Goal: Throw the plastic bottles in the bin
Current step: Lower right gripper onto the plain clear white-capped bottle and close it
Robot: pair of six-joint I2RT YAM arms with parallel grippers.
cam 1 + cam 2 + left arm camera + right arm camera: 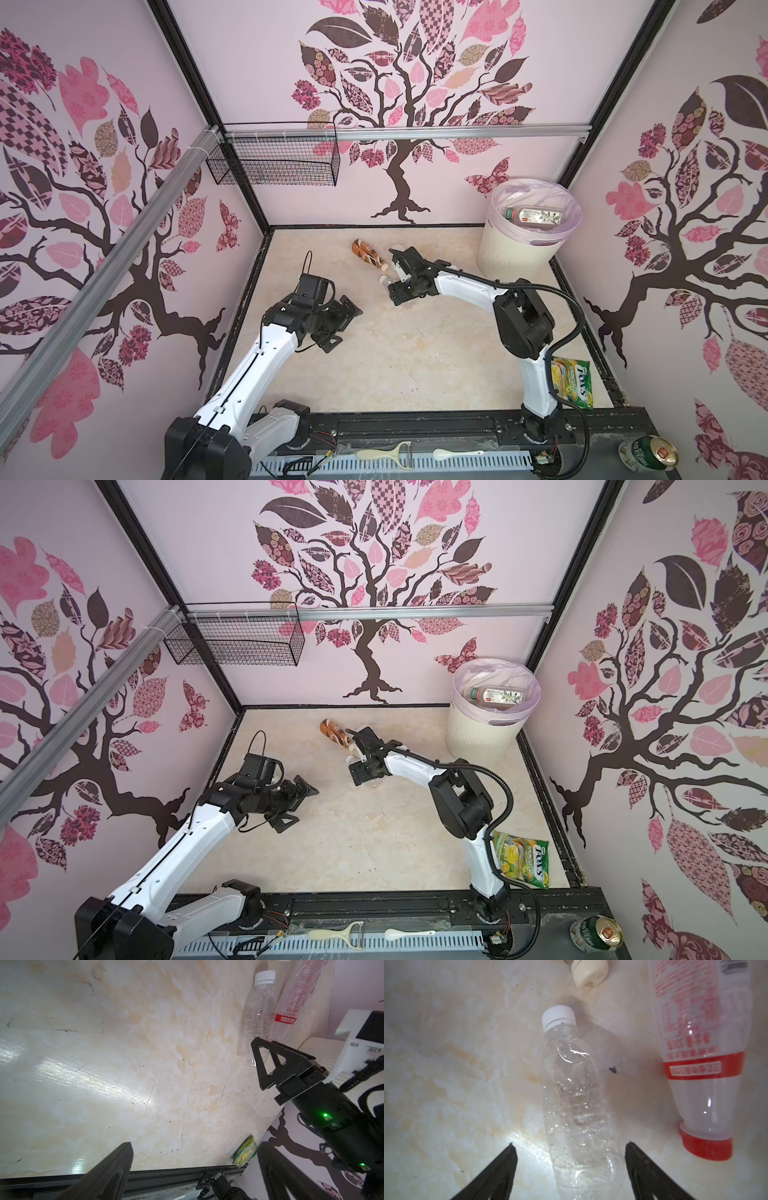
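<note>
The clear bottle [577, 1095] with the white cap lies flat on the bench [415, 353], near the middle and a bit toward the back. It is on its side, so it can roll. That is likely why the right jaws sit over it with one finger on each side of its fat part. The right jaws are spread around the bottle and do not pinch it yet; a little gap shows on each side. Just beside it lies a bottle with a red label [699, 1064] and a red cap, pointing the other way and not touching it. The jaws are around the clear one only, so I think the red one waits for its turn. A brown bottle [368, 253] lies a bit further back. The bin [515, 249] stands in the back corner on the right, near the right arm [465, 286], so this arm has the short way to it. One bottle [536, 215] is already inside. The left jaws are spread wide and hold nothing. They hang over bare bench, apart from the bottles, likely to keep out of the way. The snack bag [573, 384] is not a bottle, so it should not go in.
</note>
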